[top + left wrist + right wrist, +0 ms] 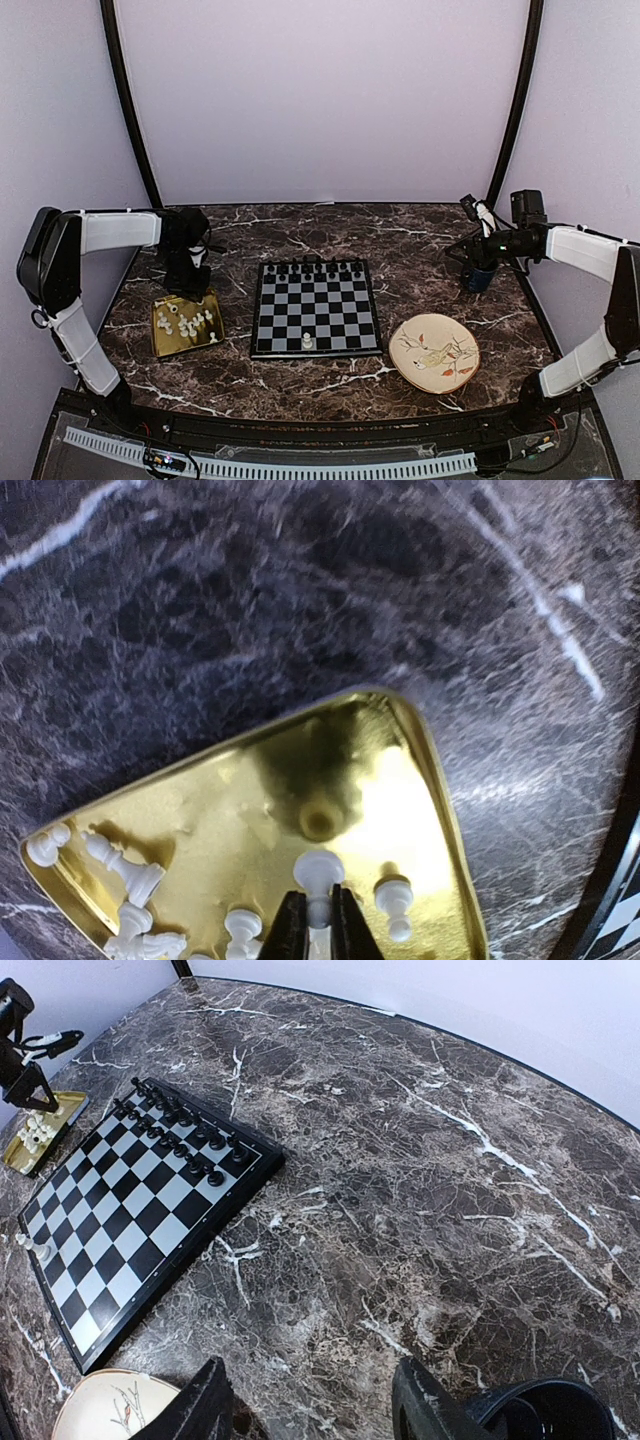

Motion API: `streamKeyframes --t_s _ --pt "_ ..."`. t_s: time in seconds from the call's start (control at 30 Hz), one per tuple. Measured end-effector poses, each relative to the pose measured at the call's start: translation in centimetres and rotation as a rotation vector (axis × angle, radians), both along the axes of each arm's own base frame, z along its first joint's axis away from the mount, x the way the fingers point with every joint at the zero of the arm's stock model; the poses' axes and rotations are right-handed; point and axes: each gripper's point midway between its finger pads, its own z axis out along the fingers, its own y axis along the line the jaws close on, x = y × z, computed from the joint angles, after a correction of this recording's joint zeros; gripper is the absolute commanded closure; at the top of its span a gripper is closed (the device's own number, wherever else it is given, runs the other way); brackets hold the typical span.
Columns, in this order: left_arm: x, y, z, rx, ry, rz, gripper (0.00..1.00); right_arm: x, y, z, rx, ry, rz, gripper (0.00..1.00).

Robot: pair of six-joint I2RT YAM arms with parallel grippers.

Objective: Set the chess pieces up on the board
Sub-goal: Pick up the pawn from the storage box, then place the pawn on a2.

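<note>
Several white chess pieces point(188, 322) lie in a square gold tray point(162, 342) left of the board point(316, 307). One white piece point(307, 342) stands on the board's near row, and black pieces point(318, 268) fill its far rows. My left gripper point(319, 920) is above the tray, shut on a white pawn point(318, 872) by its neck. Other white pieces point(395, 905) lie beside it in the tray point(350, 750). My right gripper point(310, 1400) is open and empty over bare table at the right, away from the board point(150, 1210).
A round patterned plate point(434, 352) sits right of the board. A dark blue cup point(478, 277) stands at the far right under my right arm, and shows in the right wrist view point(545, 1415). The marble table point(330, 385) ends at a black rail in front.
</note>
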Motion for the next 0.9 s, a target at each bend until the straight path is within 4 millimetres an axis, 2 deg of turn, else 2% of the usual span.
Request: streamKeyframes --t_s 0.1,0.2,0.33,0.43,0.5,0.6,0.73,0.9 --pt "1.7 -1.1 1.7 -0.023 -0.071 -0.035 1.00 0.0 0.0 0.0 -0.001 -0.001 0.000 0.45" --pt "3.1 -3.3 4.2 -0.119 -0.172 -0.108 1.00 0.0 -0.1 0.0 -0.003 0.000 -0.003 0.45" --pt "3.5 -8.5 7.8 -0.302 -0.299 -0.288 1.00 0.1 -0.1 0.0 -0.006 -0.002 -0.005 0.45" --pt "2.2 -12.6 9.1 -0.398 -0.331 -0.442 1.00 0.1 -0.1 0.0 -0.008 -0.003 -0.007 0.45" --pt "0.8 -14.7 9.1 -0.429 -0.320 -0.528 1.00 0.1 -0.1 0.1 -0.008 -0.007 -0.007 0.45" --pt "-1.3 -16.6 8.4 -0.434 -0.289 -0.625 1.00 0.1 -0.1 0.1 -0.009 -0.008 -0.006 0.45" --pt "-3.4 -17.9 7.0 -0.394 -0.242 -0.715 1.00 0.1 -0.1 0.1 -0.009 -0.009 -0.006 0.45" --pt "-5.5 -18.4 4.3 -0.280 -0.156 -0.794 1.00 0.1 -0.1 0.1 -0.009 -0.009 -0.006 0.45"
